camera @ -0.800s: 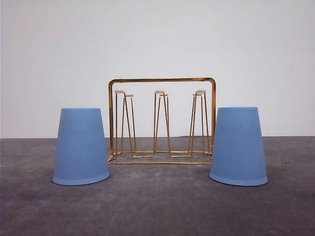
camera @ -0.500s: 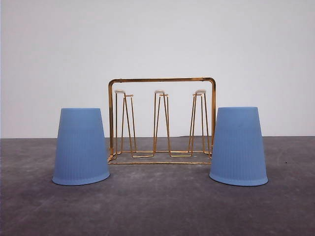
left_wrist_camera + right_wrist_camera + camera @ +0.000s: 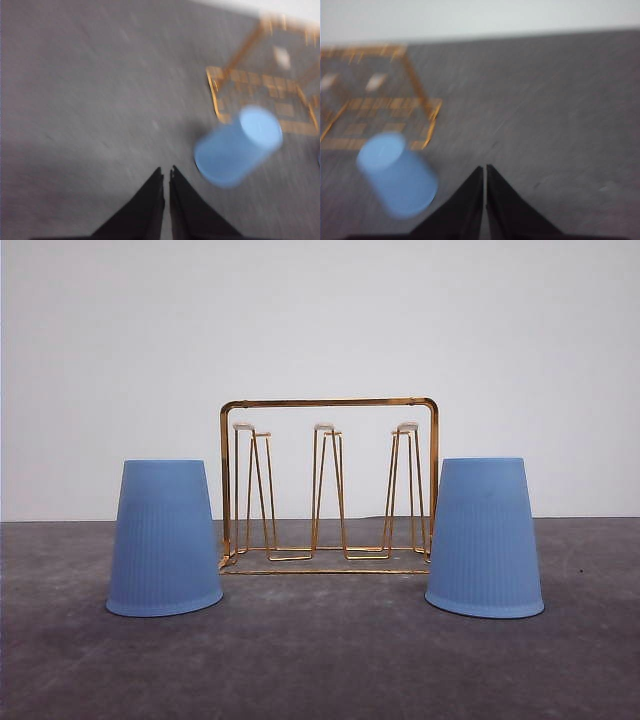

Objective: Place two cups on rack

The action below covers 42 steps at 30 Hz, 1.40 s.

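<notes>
Two light-blue ribbed cups stand upside down on the grey table, one (image 3: pixel 164 538) left of the gold wire rack (image 3: pixel 329 485) and one (image 3: pixel 485 537) right of it. The rack's prongs are bare. In the blurred left wrist view, my left gripper (image 3: pixel 166 174) is shut and empty, hovering over the table short of the left cup (image 3: pixel 237 146), with the rack (image 3: pixel 260 95) beyond. My right gripper (image 3: pixel 484 170) is likewise shut and empty in the blurred right wrist view, off to the side of the right cup (image 3: pixel 397 172) and the rack (image 3: pixel 380 105).
A plain white wall rises behind the grey tabletop (image 3: pixel 320 660). Open table surface lies in front of the cups and rack and out to both sides.
</notes>
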Each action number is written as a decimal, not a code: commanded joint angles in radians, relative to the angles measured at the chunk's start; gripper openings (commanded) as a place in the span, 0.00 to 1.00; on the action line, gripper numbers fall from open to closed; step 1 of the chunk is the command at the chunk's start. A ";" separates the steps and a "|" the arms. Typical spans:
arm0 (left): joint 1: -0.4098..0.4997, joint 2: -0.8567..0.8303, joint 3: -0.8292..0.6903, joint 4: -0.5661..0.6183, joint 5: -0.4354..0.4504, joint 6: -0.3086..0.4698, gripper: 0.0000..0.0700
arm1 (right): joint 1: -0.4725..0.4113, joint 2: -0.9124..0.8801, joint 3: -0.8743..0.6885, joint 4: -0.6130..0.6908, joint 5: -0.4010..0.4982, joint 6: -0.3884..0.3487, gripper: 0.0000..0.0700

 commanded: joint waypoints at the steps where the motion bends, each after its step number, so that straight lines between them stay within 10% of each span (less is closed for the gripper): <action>1: 0.002 0.037 0.021 0.013 0.083 0.085 0.00 | -0.001 0.034 0.008 0.002 -0.053 -0.082 0.01; 16: -0.268 0.124 0.021 0.068 0.087 0.367 0.00 | 0.155 0.110 0.008 0.042 -0.082 -0.263 0.03; 19: -0.288 0.124 0.021 0.071 0.087 0.464 0.05 | 0.155 0.110 0.008 0.042 -0.080 -0.280 0.26; 21: -0.294 0.124 0.021 0.081 0.087 0.505 0.28 | 0.155 0.110 0.008 0.046 -0.075 -0.284 0.55; 24: -0.295 0.124 0.021 0.112 0.087 0.491 0.76 | 0.155 0.110 0.008 0.053 -0.075 -0.281 0.76; 42: -0.355 0.496 0.021 0.514 0.098 0.300 0.79 | 0.155 0.110 0.008 0.056 -0.075 -0.278 0.76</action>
